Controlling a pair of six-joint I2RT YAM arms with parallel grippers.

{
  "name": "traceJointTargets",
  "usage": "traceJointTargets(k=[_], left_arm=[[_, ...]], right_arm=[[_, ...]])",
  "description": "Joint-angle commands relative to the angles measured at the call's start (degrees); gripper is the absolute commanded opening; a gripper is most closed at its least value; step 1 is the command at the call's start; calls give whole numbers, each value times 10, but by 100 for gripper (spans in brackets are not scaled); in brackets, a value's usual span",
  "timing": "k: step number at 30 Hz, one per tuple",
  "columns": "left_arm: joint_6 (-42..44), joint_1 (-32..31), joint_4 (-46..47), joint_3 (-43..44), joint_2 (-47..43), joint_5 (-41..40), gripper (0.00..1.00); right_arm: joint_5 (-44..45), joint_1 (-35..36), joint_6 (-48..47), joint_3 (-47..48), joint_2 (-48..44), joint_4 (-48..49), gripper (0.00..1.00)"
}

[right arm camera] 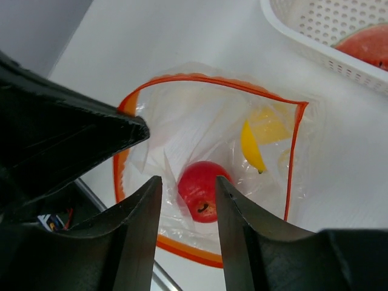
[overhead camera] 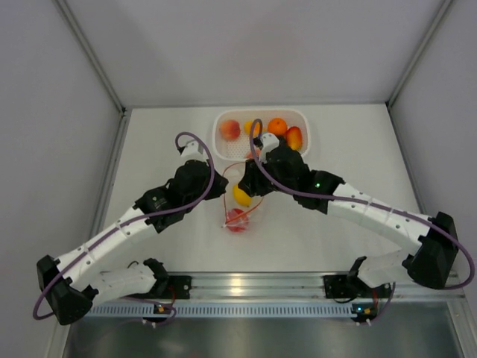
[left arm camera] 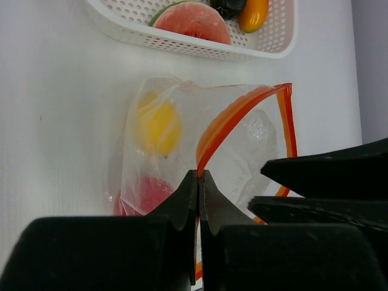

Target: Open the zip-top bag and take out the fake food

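The zip-top bag (overhead camera: 240, 205) lies on the table in front of the basket, its orange-red mouth (right arm camera: 206, 82) held wide. Fake food shows inside it: a red apple (right arm camera: 203, 191) and a yellow fruit (right arm camera: 257, 142), also seen through the plastic as the red apple (left arm camera: 148, 193) and the yellow fruit (left arm camera: 159, 126). My left gripper (left arm camera: 199, 174) is shut on the zip strip at the bag's left rim. My right gripper (right arm camera: 187, 182) hangs over the mouth with a gap between its jaws. The apple lies lower in the bag, beyond them, and I see no grip on it.
A white perforated basket (overhead camera: 301, 119) stands behind the bag with several fruits in it, among them an orange (overhead camera: 277, 125) and a watermelon slice (left arm camera: 193, 18). The right arm's fingers (left arm camera: 327, 182) crowd the right of the left wrist view. Grey walls enclose the table.
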Motion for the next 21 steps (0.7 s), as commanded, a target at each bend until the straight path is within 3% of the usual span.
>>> traceJointTargets(k=[1,14,21], left_arm=[[-13,-1,9,24,1,13,0],[-15,-5,9,24,-4,37,0],[-14,-9,10,19,2,50,0]], right_arm=[[109,18,60,15,40,28,41],[243,51,140,71,188,17,39],[282,54,149,47,235,82,42]])
